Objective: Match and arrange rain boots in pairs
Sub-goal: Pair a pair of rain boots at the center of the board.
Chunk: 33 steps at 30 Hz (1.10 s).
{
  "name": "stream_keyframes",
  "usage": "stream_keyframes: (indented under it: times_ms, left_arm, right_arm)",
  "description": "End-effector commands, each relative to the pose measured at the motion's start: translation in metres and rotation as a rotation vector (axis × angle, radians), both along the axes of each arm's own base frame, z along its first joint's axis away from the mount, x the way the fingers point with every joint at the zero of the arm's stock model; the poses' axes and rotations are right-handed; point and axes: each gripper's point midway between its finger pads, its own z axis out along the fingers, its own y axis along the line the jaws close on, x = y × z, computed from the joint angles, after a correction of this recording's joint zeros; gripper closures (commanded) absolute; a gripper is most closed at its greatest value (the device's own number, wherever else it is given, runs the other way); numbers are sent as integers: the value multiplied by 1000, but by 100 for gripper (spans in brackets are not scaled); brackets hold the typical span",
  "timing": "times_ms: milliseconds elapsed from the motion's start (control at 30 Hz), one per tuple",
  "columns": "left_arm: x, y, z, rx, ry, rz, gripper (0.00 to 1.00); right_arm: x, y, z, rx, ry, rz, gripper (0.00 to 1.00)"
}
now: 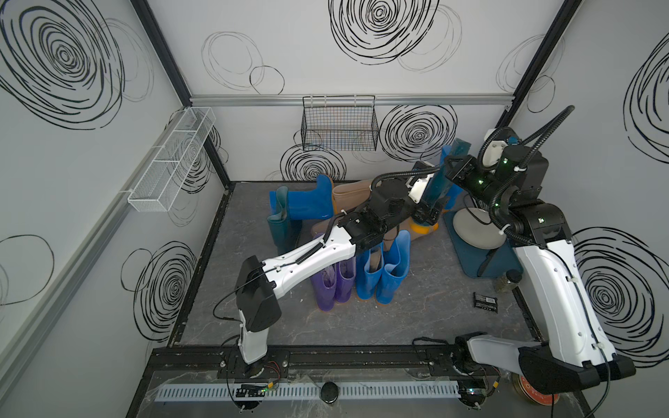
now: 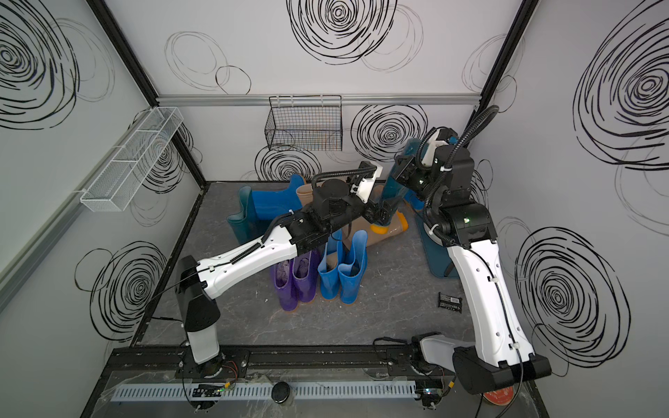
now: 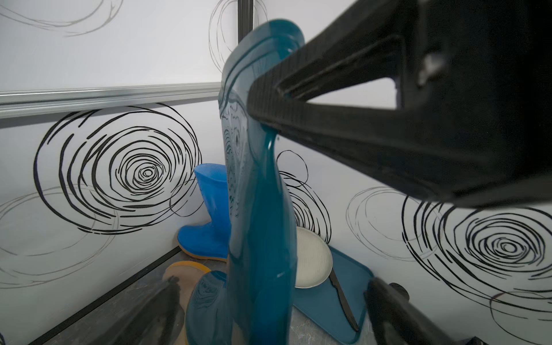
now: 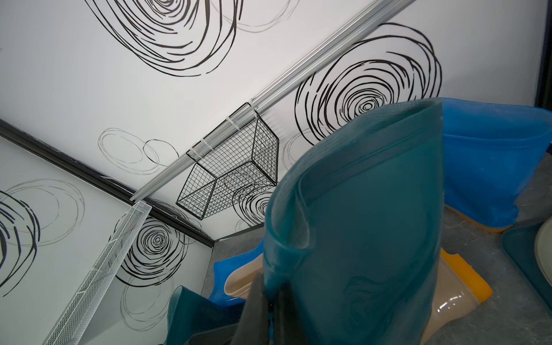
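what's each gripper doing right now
left gripper: open, jaws either side of the dark teal boot
right gripper: shut on that boot's top

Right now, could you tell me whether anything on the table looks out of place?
Three glossy rubber boots lie on their sides at the back: two tan boots and a bright blue boot. The purple pair and blue pair in front stand upright.

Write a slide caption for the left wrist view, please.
Right gripper pinches the upright dark teal boot; open left gripper straddles its shaft.
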Motion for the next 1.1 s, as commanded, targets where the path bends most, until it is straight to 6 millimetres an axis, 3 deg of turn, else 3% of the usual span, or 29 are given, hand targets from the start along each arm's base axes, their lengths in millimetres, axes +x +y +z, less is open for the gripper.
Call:
stream_keyframes:
  times_ms: [0,100,333,433,567,700,767,967,1067]
  left_arm:
    - [15,4,32,-149,-28,21,1]
    - [28,0,21,-219,60,-39,18]
    - [23,-21,15,-139,55,-94,52]
    - [24,-24,20,-141,45,-108,70]
    - [25,-14,40,-187,16,-95,100]
    - [24,4,70,-218,-42,-66,100]
    - [23,15,88,-238,-73,-53,100]
    - [21,44,130,-257,-125,-24,100]
    - [17,60,147,-258,-152,-9,100]
  right_arm:
    - [-16,1,50,46,-162,24,100]
    - [-21,1,52,58,-168,26,100]
    - [-26,9,58,76,-198,82,100]
    - [-26,12,60,84,-205,94,100]
    - [-30,9,62,93,-219,89,100]
    - [-38,1,61,77,-233,57,100]
    - [-44,-1,62,64,-250,54,86]
    - [-77,9,72,50,-410,160,23]
    - [-91,9,74,47,-457,178,8]
